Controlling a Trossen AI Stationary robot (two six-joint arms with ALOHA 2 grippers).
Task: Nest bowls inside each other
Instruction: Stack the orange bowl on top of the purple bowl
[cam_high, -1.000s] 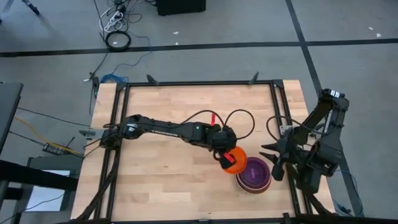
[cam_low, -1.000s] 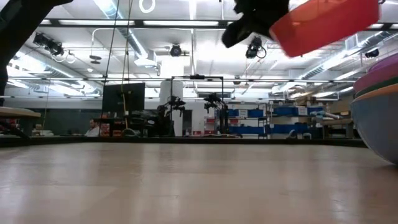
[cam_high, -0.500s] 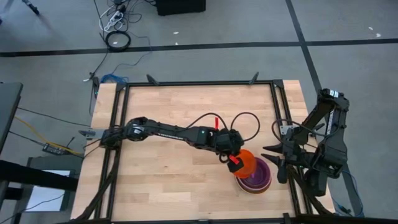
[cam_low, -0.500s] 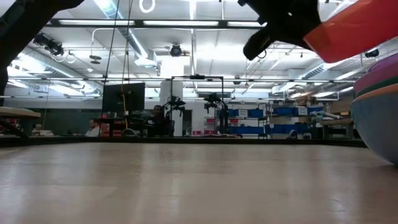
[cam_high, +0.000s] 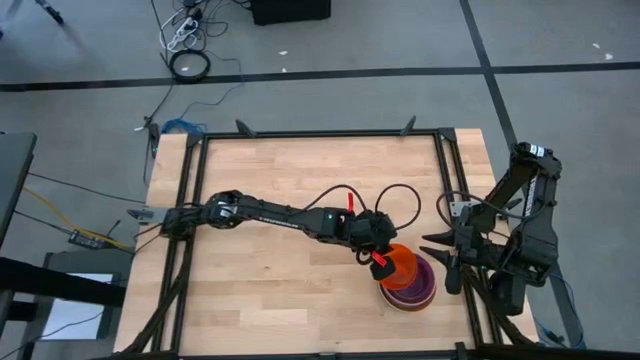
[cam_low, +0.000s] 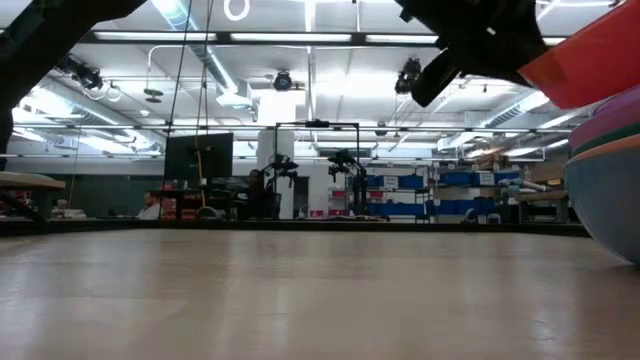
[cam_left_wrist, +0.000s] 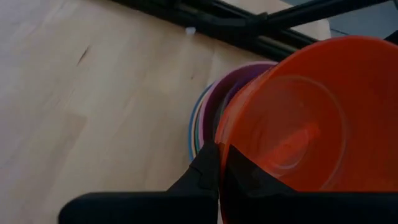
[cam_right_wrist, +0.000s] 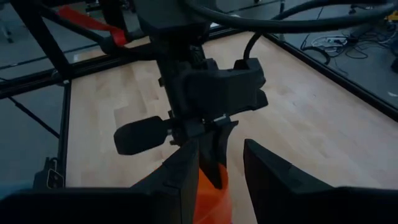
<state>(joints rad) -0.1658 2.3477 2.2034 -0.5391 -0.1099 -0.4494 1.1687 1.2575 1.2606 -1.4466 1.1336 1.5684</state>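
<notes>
L gripper (cam_high: 379, 262) is clamped tight on the rim of the orange bowl (cam_high: 400, 264), holding it tilted just above the nested stack of bowls (cam_high: 410, 288); stack sits near the table's (cam_high: 260, 180) right edge, toward the front-right corner; purple bowl (cam_left_wrist: 219, 93) is the topmost seen in it, w/ pink and blue rims below; R gripper (cam_high: 444, 262) waits just inside the table's right edge, fingers (cam_right_wrist: 267, 168) partly apart, holding nothing.

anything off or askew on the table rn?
Nothing damaged or spilled. The left end effector holds the round orange plastic bowl tilted over the nested stack of plastic bowls, not yet seated. Right end effector waits beside it.
</notes>
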